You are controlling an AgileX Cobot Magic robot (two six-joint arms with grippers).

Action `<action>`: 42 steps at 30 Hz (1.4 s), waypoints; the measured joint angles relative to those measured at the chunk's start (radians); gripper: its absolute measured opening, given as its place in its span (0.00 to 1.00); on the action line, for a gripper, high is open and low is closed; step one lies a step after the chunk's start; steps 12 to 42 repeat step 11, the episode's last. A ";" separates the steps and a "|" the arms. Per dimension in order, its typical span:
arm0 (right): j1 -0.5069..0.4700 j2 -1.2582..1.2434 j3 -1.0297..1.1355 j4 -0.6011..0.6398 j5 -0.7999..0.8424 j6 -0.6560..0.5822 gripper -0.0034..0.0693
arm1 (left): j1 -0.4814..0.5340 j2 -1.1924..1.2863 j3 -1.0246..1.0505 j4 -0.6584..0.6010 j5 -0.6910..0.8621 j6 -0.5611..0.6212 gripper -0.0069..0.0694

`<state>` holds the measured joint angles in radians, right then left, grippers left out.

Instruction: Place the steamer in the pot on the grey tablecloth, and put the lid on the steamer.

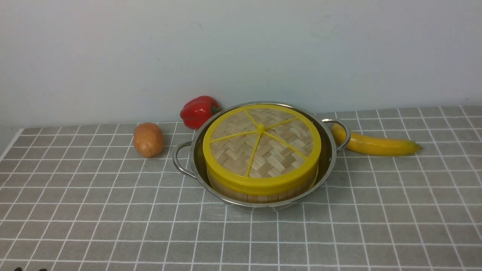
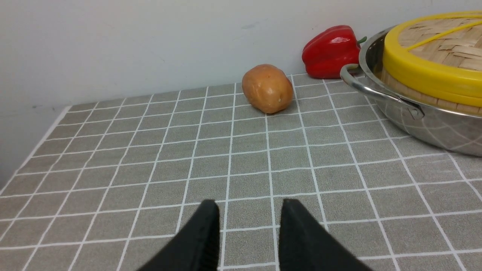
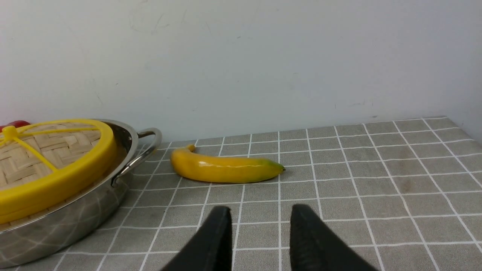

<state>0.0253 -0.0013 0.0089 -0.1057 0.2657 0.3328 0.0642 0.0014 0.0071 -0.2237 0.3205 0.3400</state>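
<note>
I've got the steamer (image 1: pixel 263 198) sitting down inside the pot (image 1: pixel 216 194) on the grey tablecloth (image 1: pixel 113 226), and the lid (image 1: pixel 241 150) is on top of it, its rim looking well seated all the way round the part I can see. So to my eye the job is done, and the step in hand is just getting my arms home without spoiling it.

Here's my left gripper (image 2: pixel 250 226): fingers apart, nothing between them but a view of cloth. Right gripper (image 3: pixel 261 229), same story, fingers parted and holding nothing. Both are well apart from the pot.

The way to do this bit well, I'd say, is slow and outward: left arm away to the left, right arm away to the right, neither one crossing over the lid. I want to mind those loop handles (image 1: pixel 182 160), since a finger hooked in one could drag the whole stack. On the left there's the potato (image 1: pixel 148 140) to steer clear of, and the red pepper (image 1: pixel 199 112) behind the pot; on the right, the banana (image 1: pixel 384 145) lies just by the other handle. No pressing on the lid, no extra nudge; I'd touch it again only if a closer look showed an edge riding up.
</note>
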 joint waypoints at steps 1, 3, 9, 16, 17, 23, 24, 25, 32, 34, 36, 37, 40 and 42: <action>0.000 0.000 0.000 0.000 0.000 0.000 0.38 | 0.000 0.000 0.000 0.000 0.000 0.000 0.38; 0.000 0.000 0.000 0.000 0.000 0.000 0.38 | 0.000 0.000 0.000 0.000 0.000 0.000 0.39; 0.000 0.000 0.000 0.000 0.000 0.000 0.38 | 0.000 0.000 0.000 0.000 0.000 0.000 0.40; 0.000 0.000 0.000 0.000 0.000 0.000 0.38 | 0.000 0.000 0.000 0.000 0.000 0.000 0.41; 0.000 0.000 0.000 0.000 0.000 0.000 0.38 | 0.000 0.000 0.000 0.000 0.000 0.000 0.41; 0.000 0.000 0.000 0.000 0.000 0.000 0.38 | 0.000 0.000 0.000 0.000 0.000 0.000 0.41; 0.000 0.000 0.000 0.000 0.000 0.000 0.38 | 0.000 0.000 0.000 0.000 0.000 0.000 0.41; 0.000 0.000 0.000 0.000 0.000 0.000 0.38 | 0.000 0.000 0.000 0.000 0.000 0.000 0.41; 0.000 0.000 0.000 0.000 0.000 0.000 0.38 | 0.000 0.000 0.000 0.000 0.000 0.000 0.41; 0.000 0.000 0.000 0.000 0.000 0.000 0.38 | 0.000 0.000 0.000 0.000 0.000 0.000 0.41; 0.000 0.000 0.000 0.000 0.000 0.000 0.38 | 0.000 0.000 0.000 0.000 0.000 0.000 0.41; 0.000 0.000 0.000 0.000 0.000 0.000 0.38 | 0.000 0.000 0.000 0.000 0.000 0.000 0.41; 0.000 0.000 0.000 0.000 0.000 0.000 0.38 | 0.000 0.000 0.000 0.000 0.000 0.000 0.41; 0.000 0.000 0.000 0.000 0.000 0.000 0.38 | 0.000 0.000 0.000 0.000 0.000 0.000 0.41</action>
